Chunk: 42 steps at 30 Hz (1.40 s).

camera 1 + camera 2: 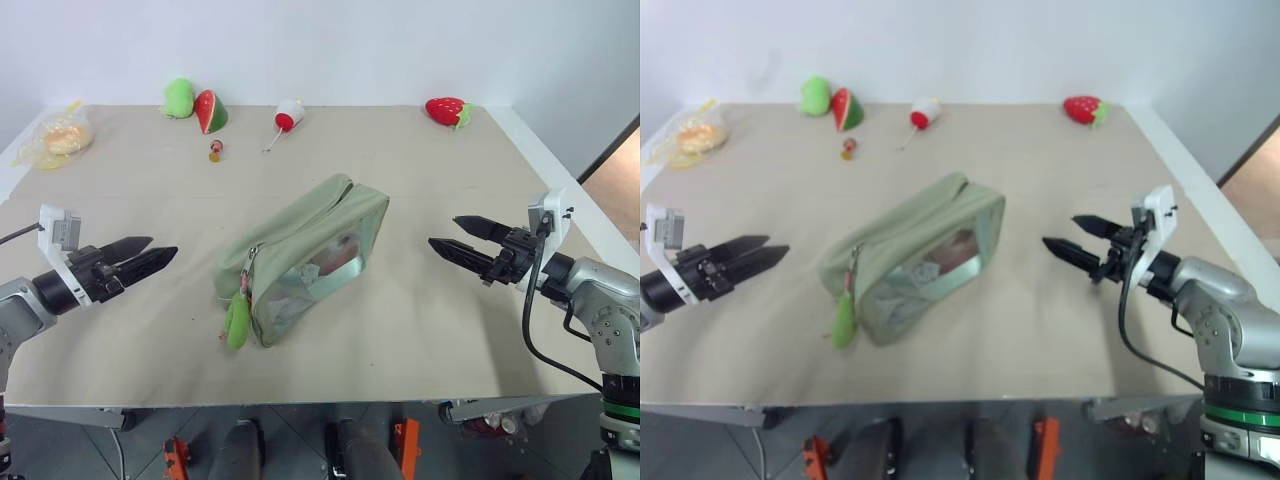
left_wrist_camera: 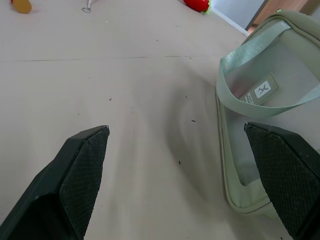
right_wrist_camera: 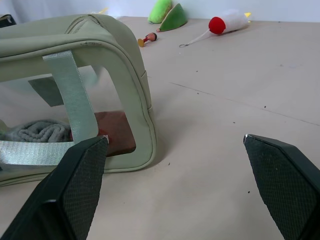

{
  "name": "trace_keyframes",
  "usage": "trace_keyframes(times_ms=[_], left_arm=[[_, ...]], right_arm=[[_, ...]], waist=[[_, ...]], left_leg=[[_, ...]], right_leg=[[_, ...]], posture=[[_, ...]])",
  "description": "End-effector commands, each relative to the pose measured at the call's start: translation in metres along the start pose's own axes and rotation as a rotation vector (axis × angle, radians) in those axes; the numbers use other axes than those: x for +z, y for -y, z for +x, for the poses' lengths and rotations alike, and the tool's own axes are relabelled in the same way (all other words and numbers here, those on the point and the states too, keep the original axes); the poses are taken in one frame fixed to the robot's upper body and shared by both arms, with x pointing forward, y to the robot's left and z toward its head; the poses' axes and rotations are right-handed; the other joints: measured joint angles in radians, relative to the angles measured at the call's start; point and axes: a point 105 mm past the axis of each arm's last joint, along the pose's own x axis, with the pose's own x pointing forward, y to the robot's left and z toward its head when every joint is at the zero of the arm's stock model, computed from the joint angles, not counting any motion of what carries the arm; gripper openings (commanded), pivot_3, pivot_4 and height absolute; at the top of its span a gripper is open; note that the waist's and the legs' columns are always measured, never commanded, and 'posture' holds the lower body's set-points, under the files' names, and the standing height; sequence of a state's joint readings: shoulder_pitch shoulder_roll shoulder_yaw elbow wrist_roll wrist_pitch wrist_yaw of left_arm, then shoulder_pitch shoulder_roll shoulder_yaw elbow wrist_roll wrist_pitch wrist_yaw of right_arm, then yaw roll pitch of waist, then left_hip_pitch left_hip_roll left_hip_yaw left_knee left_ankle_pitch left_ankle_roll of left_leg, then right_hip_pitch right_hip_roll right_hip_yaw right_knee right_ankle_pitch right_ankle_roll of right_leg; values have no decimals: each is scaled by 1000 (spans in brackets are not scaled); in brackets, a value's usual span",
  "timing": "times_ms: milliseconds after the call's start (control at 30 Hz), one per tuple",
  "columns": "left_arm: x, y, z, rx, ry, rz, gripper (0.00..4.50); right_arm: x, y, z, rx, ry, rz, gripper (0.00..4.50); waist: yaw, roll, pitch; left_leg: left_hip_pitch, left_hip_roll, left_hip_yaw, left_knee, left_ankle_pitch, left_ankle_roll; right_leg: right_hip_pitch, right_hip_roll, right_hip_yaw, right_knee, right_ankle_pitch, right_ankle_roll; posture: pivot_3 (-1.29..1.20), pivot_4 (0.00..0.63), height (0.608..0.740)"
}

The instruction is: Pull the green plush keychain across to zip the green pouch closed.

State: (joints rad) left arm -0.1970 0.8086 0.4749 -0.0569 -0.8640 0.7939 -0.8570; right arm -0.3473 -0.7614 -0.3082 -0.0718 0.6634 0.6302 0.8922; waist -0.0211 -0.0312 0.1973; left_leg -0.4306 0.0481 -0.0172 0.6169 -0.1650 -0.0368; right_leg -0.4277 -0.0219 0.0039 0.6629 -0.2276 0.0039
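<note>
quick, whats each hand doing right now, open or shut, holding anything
Left hand: open, holding nothing, to one side of the green pouch.
Right hand: open, holding nothing, on the pouch's other side.

Bare table (image 1: 420, 330) both sides of green pouch (image 1: 310, 255); toys far back, well apart.

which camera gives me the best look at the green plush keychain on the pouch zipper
The left eye view: the green plush keychain hangs in plain sight at the near end of the green pouch. The right eye view shows it nearly as clearly. Both wrist views show the pouch's sides instead.
</note>
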Motion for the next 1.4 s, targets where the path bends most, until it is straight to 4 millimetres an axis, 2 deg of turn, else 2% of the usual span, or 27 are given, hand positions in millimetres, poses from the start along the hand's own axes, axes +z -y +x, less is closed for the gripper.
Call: trace_keyframes(times_ms=[33,133,300,400,600,733,833,1033,1267,1300,1400], left_arm=[[12,9,-4,-40,-3,65,4487],[19,17,-5,-86,-11,108,4487],[44,28,-1,-142,22,172,4487],[61,39,1,-195,31,224,4487],[75,71,10,-353,-3,306,4487],[77,90,15,-457,-17,346,4487],[76,97,18,-496,-18,344,4487],[68,110,21,-552,-48,353,4487],[62,114,24,-561,-49,346,4487],[61,114,25,-560,-50,344,4500],[58,112,25,-550,-46,329,4500]], right_arm=[[21,-10,5,47,18,-92,4500],[35,-18,14,94,3,-180,4500],[58,-26,23,159,7,-279,4500],[77,-40,30,247,10,-372,4500],[101,-74,47,455,2,-533,4500],[101,-96,60,612,-30,-622,4500],[94,-107,68,698,-63,-670,4500],[73,-113,87,775,-135,-758,4500],[58,-117,101,808,-146,-793,4500],[57,-117,102,808,-143,-796,3967],[54,-114,105,793,-149,-820,3013]], waist=[[0,0,0],[-4,0,0],[0,0,0],[0,0,1],[-1,0,1],[-2,0,1],[-3,0,1],[-2,0,1],[-2,0,1],[-2,0,1],[-2,0,1]], left_leg=[[0,0,0,0,0,0],[0,0,2,0,0,0],[0,1,2,0,0,0],[-3,0,3,0,0,0],[-6,1,5,0,0,1],[-7,1,5,0,0,1],[-7,2,6,1,0,1],[-6,2,7,2,0,1],[-6,2,7,3,0,0],[-6,2,7,3,0,0],[-6,2,7,3,0,0]], right_leg=[[0,0,0,0,0,0],[-1,0,1,0,0,0],[-2,0,1,0,1,0],[-5,0,2,0,1,1],[-10,1,5,0,4,7],[-10,2,6,0,5,7],[-11,3,7,1,5,7],[-11,3,8,2,6,7],[-11,4,9,3,7,8],[-11,4,9,3,7,8],[-11,4,9,3,7,8]], posture=[[0,150,740],[0,150,740],[0,150,740],[0,150,740],[0,150,740],[0,150,740],[0,150,740],[0,150,740],[0,150,740],[0,150,740],[0,150,740]])
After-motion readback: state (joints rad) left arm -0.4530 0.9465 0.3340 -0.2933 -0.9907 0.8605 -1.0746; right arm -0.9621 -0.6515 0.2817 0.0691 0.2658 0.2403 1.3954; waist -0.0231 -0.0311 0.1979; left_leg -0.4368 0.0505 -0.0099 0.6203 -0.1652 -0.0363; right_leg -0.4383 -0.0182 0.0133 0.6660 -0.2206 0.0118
